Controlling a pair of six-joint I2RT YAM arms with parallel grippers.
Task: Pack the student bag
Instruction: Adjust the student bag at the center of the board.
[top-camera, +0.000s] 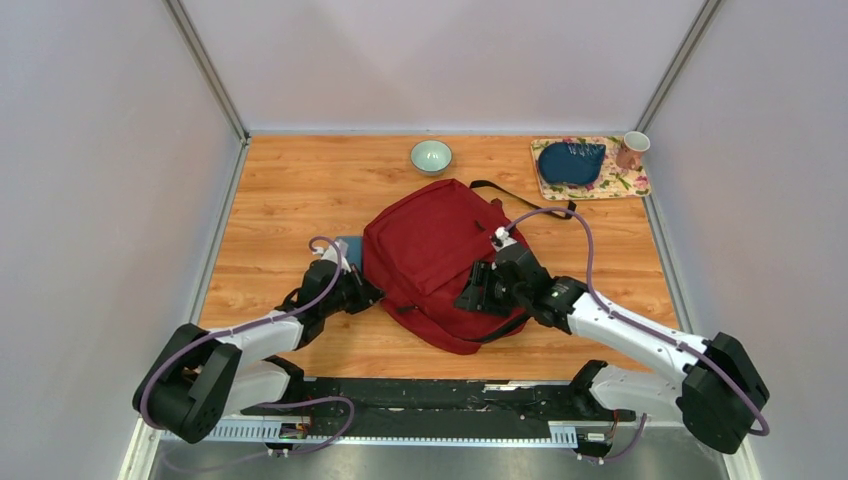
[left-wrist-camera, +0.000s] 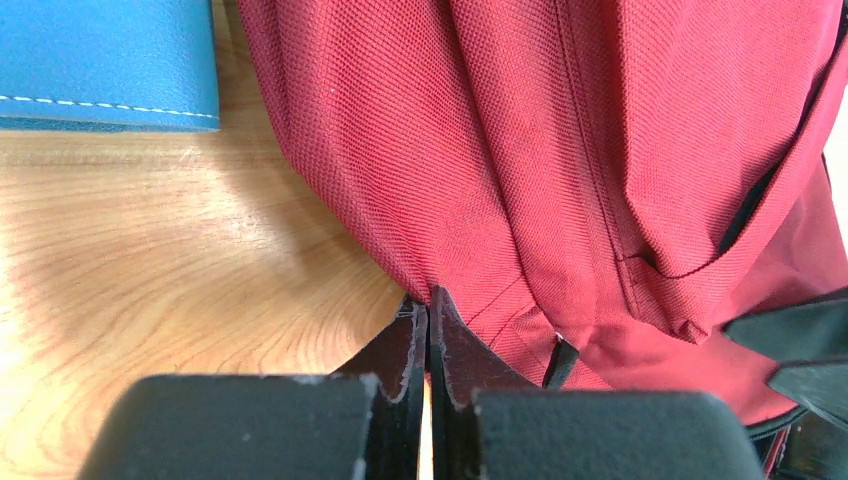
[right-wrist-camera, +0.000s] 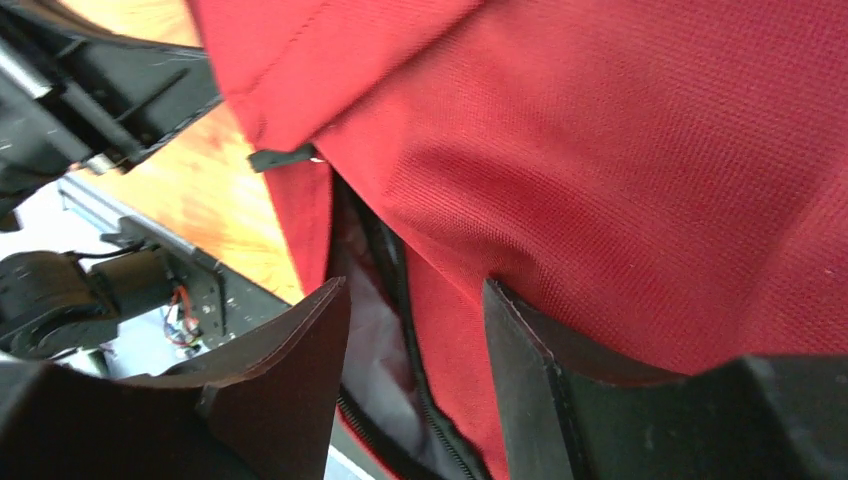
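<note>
fabric fills both wrist views, so we read the layout from the top camera first. the student bag (top-camera: 430, 250) lies flat in the middle of the tabletop (top-camera: 290, 180), its long axis running roughly from near to far, with the black straps (top-camera: 520, 205) trailing off its far right corner.

the left pincer (left-wrist-camera: 428, 312) sits at the bag's near left edge. its jaws are pressed together and the tips touch the red cloth; we cannot tell whether a pinch of fabric is caught between them. the right pincer (right-wrist-camera: 412, 290) hovers over the bag's near right side with its jaws well apart. it holds nothing, though red cloth and the black zipper trim (right-wrist-camera: 400, 300) lie in the gap, and pale lining (right-wrist-camera: 365, 350) shows through a parted mouth there.

the relation that matters, we judge, is this: the blue book (left-wrist-camera: 100, 50) lies on the bag's left side, just beyond the left pincer, while the opening is across on the right pincer's side. the left arm is plainly nearer the book and the right arm nearer the mouth, so the book would have to cross the bag's width to go in. we think the mouth looks too narrow yet and needs spreading first.
</note>
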